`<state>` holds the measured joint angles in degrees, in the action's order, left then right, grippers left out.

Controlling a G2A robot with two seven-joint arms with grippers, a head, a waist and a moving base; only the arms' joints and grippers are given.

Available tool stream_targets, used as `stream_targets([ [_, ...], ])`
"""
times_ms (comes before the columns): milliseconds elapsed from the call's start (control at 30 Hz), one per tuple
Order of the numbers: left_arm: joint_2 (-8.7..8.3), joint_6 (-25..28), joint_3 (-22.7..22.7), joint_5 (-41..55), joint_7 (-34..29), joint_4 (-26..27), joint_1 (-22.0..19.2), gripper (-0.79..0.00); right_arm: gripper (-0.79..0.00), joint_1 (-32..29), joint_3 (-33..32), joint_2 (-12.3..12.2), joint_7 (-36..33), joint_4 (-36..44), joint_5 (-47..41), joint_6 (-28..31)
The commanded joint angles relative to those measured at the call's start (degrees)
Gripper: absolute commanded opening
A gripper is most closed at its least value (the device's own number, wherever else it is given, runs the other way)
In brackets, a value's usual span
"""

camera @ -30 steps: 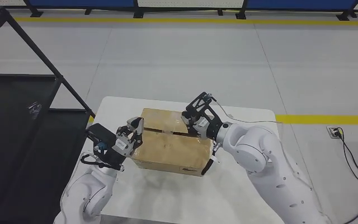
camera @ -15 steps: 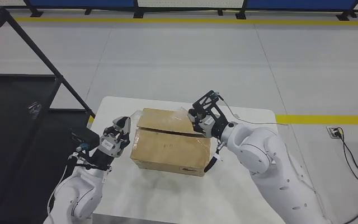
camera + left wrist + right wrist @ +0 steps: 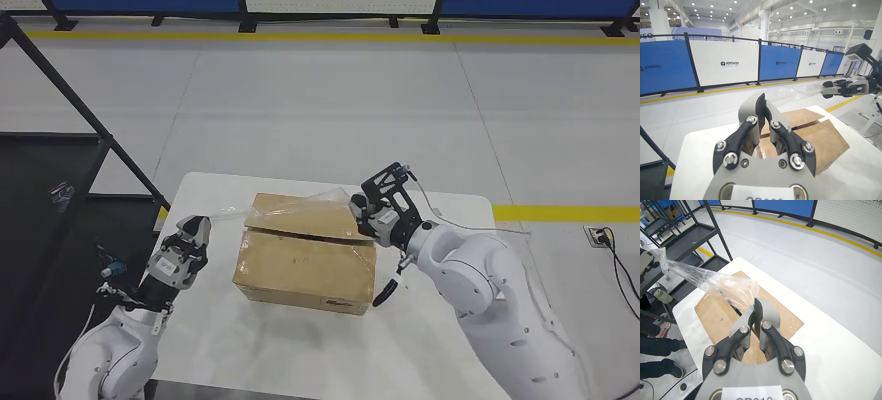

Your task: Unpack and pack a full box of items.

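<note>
box point(image 3: 305, 265) flaps ajar, contents hidden; right hand point(image 3: 756, 306) pinches clear film point(image 3: 706, 279).

On white table point(image 3: 300, 345) — cardboard box point(image 3: 305, 265)

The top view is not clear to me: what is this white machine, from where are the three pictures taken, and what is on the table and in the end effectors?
It is a robot with two arms. Each arm ends in an end effector, which is a clamp with two fingers. The top view looks down from a camera above the arms. The other two pictures come from a small camera on each wrist, so each shows its own end effector close up. On the white table lies one brown cardboard box, with its top flaps slightly ajar. The right end effector is shut on a strip of clear plastic film that stretches across above the box. The left end effector is shut, holds the other end of the film, and hovers beside the box's end.
</note>
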<state>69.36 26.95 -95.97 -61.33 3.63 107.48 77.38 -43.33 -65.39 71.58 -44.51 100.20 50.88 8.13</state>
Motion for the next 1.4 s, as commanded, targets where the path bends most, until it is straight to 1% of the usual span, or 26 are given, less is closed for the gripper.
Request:
stream_targets([
  [0,-0.05,0.14,-0.14,0.49,0.06,0.01,0.22,-0.785,-0.785,-0.13,-0.10,-0.02,-0.04,0.11,0.02,-0.16],
  [233,-0.26,0.53,-1.27,2.64,0.33,0.14,0.65,-0.785,-0.785,-0.99,-0.83,-0.20,-0.76,0.90,0.15,-0.49],
  [500,-0.48,0.24,-1.80,1.26,1.94,-0.47,0.61,-0.785,-0.785,-1.75,-1.59,-0.38,-1.55,1.73,-0.45,-0.54],
  [667,-0.64,0.29,-1.83,-1.49,3.71,-1.11,0.42,-0.785,-0.785,-1.72,-2.08,-0.45,-2.48,1.27,-2.99,0.67],
  [867,-0.94,1.49,-1.84,-6.45,7.51,-2.08,0.54,-0.785,-0.785,-1.08,-2.90,-0.56,-3.54,0.09,-6.11,1.75],
  [1067,-1.12,-0.09,-2.02,-10.43,10.19,-3.32,0.80,-0.785,-0.785,-1.34,-3.80,-0.68,-2.37,-0.10,-7.71,1.35],
  [1367,-1.22,-2.14,-1.68,-12.26,12.27,-3.88,1.06,-0.785,-0.785,-0.94,-3.64,-0.81,-2.62,-0.20,-8.08,1.13],
])
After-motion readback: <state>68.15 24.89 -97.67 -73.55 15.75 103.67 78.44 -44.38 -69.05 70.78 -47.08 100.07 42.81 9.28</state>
